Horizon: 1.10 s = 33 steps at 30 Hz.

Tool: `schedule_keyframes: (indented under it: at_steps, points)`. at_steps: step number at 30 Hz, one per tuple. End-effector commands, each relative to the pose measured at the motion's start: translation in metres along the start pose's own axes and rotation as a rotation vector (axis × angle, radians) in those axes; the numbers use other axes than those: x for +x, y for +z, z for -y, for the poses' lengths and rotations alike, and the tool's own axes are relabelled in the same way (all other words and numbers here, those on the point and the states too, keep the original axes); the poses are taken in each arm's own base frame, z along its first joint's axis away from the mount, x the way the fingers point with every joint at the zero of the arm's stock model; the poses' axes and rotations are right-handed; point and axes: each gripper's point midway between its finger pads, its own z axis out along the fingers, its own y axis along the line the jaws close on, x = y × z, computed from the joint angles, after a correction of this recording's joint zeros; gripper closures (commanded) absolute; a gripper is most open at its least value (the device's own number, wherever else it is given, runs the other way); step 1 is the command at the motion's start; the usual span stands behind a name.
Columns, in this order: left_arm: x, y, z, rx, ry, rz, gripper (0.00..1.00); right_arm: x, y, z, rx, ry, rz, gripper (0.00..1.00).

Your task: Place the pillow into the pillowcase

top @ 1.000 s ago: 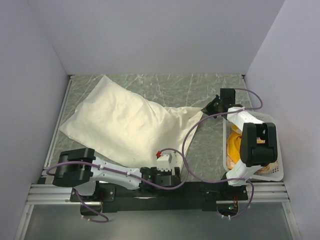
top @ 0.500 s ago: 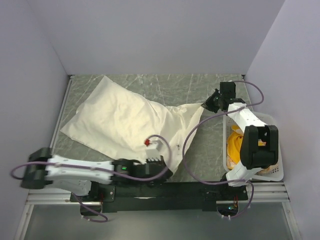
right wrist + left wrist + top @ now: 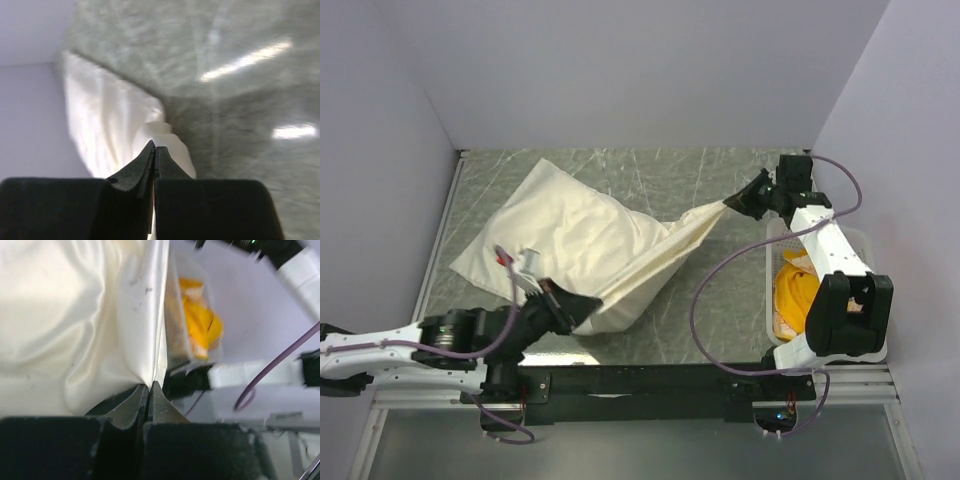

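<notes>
The cream pillowcase (image 3: pixel 570 230) lies bulging on the left half of the table, and its open end is drawn taut between my two grippers. No printed pillow shows; it is hidden. My left gripper (image 3: pixel 582 303) is shut on the near edge of the pillowcase. In the left wrist view the cloth (image 3: pixel 75 315) runs into the closed left gripper (image 3: pixel 149 386). My right gripper (image 3: pixel 732 203) is shut on the far corner of the opening. In the right wrist view a fold of the pillowcase (image 3: pixel 100 120) is pinched in the right gripper (image 3: pixel 154 146).
A white basket (image 3: pixel 880 340) with a yellow thing (image 3: pixel 792 295) in it stands at the right edge, beside the right arm. Pale walls close in the left, back and right sides of the grey-green marbled tabletop (image 3: pixel 720 290). Purple cables loop from both arms.
My left gripper closed on the near edge of the pillowcase and swung left with it. The right gripper lifted its corner, stretching the opening.
</notes>
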Motion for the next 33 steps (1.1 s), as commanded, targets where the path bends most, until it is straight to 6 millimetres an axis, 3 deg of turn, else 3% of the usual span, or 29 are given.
schedule_keyframes:
  at_steps: [1, 2, 3, 4, 5, 6, 7, 8, 9, 12, 14, 16, 17, 19, 20, 22, 23, 24, 25, 26, 27, 28, 29, 30, 31, 32, 33]
  points:
    - [-0.137, -0.053, 0.068, 0.044, 0.008, 0.370, 0.99, -0.057, -0.067, -0.146, -0.439, -0.170, 0.243, 1.00]
    - [-0.155, -0.057, 0.078, 0.038, 0.055, 0.429, 0.99, -0.042, -0.075, -0.177, -0.516, -0.221, 0.209, 1.00]
    - [-0.170, -0.057, 0.086, -0.004, 0.114, 0.498, 0.99, -0.035, -0.094, -0.224, -0.609, -0.283, 0.211, 1.00]
    - [-0.205, -0.075, 0.116, 0.035, 0.171, 0.586, 0.99, -0.029, -0.104, -0.248, -0.656, -0.325, 0.216, 1.00]
    - [-0.220, -0.083, 0.129, 0.042, 0.220, 0.628, 0.99, -0.027, -0.114, -0.269, -0.696, -0.351, 0.227, 1.00]
    - [-0.228, -0.083, 0.148, 0.058, 0.279, 0.653, 0.99, -0.024, -0.137, -0.308, -0.779, -0.393, 0.241, 1.00]
    - [-0.261, -0.108, 0.167, 0.080, 0.314, 0.729, 0.99, -0.025, -0.151, -0.326, -0.826, -0.408, 0.256, 1.00]
    - [-0.272, -0.116, 0.179, 0.093, 0.367, 0.752, 0.99, -0.025, -0.166, -0.344, -0.877, -0.420, 0.273, 1.00]
    - [-0.290, -0.129, 0.200, 0.121, 0.427, 0.784, 0.99, -0.030, -0.196, -0.371, -0.981, -0.452, 0.329, 1.00]
    - [-0.306, -0.145, 0.235, 0.209, 0.491, 0.795, 0.99, -0.044, -0.238, -0.401, -1.093, -0.440, 0.427, 1.00]
    - [-0.288, -0.129, 0.248, 0.226, 0.588, 0.729, 0.99, -0.059, -0.255, -0.409, -1.091, -0.428, 0.518, 1.00]
    - [-0.279, -0.121, 0.254, 0.227, 0.615, 0.675, 0.99, -0.075, -0.235, -0.397, -0.988, -0.395, 0.507, 1.00]
    - [-0.258, -0.102, 0.253, 0.209, 0.689, 0.607, 0.99, -0.081, -0.223, -0.392, -0.956, -0.384, 0.488, 1.00]
    - [-0.235, -0.088, 0.255, 0.250, 0.701, 0.542, 0.99, -0.096, -0.189, -0.361, -0.798, -0.336, 0.458, 1.00]
    - [-0.223, -0.083, 0.253, 0.263, 0.715, 0.505, 0.99, -0.097, -0.163, -0.340, -0.719, -0.319, 0.424, 1.00]
    - [-0.194, -0.065, 0.250, 0.310, 0.688, 0.430, 0.99, -0.101, -0.131, -0.301, -0.565, -0.296, 0.400, 1.00]
    - [-0.175, -0.056, 0.253, 0.360, 0.703, 0.379, 0.99, -0.099, -0.111, -0.269, -0.474, -0.277, 0.371, 1.00]
    - [-0.151, -0.041, 0.248, 0.375, 0.689, 0.310, 0.99, -0.094, -0.101, -0.252, -0.426, -0.291, 0.354, 1.00]
    - [-0.143, -0.026, 0.241, 0.366, 0.683, 0.286, 0.99, -0.088, -0.095, -0.239, -0.395, -0.298, 0.345, 1.00]
    - [-0.122, -0.017, 0.241, 0.435, 0.679, 0.217, 0.99, -0.072, -0.081, -0.208, -0.319, -0.293, 0.325, 1.00]
    - [-0.092, 0.010, 0.224, 0.444, 0.619, 0.148, 0.99, -0.065, -0.075, -0.196, -0.298, -0.311, 0.330, 1.00]
    - [-0.094, 0.033, 0.203, 0.415, 0.581, 0.142, 0.99, -0.059, -0.069, -0.180, -0.262, -0.309, 0.327, 1.00]
    - [-0.080, 0.049, 0.190, 0.436, 0.541, 0.090, 0.99, -0.041, -0.054, -0.148, -0.204, -0.293, 0.283, 1.00]
    - [-0.041, 0.073, 0.152, 0.419, 0.474, -0.050, 0.99, -0.036, -0.048, -0.139, -0.206, -0.296, 0.277, 1.00]
    - [-0.055, 0.089, 0.138, 0.414, 0.415, -0.010, 0.99, -0.020, -0.033, -0.113, -0.160, -0.289, 0.233, 1.00]
    - [-0.048, 0.101, 0.119, 0.396, 0.371, -0.039, 0.99, -0.012, -0.026, -0.104, -0.144, -0.292, 0.217, 1.00]
    - [-0.029, 0.112, 0.085, 0.354, 0.297, -0.113, 0.99, -0.002, -0.018, -0.101, -0.142, -0.317, 0.204, 1.00]
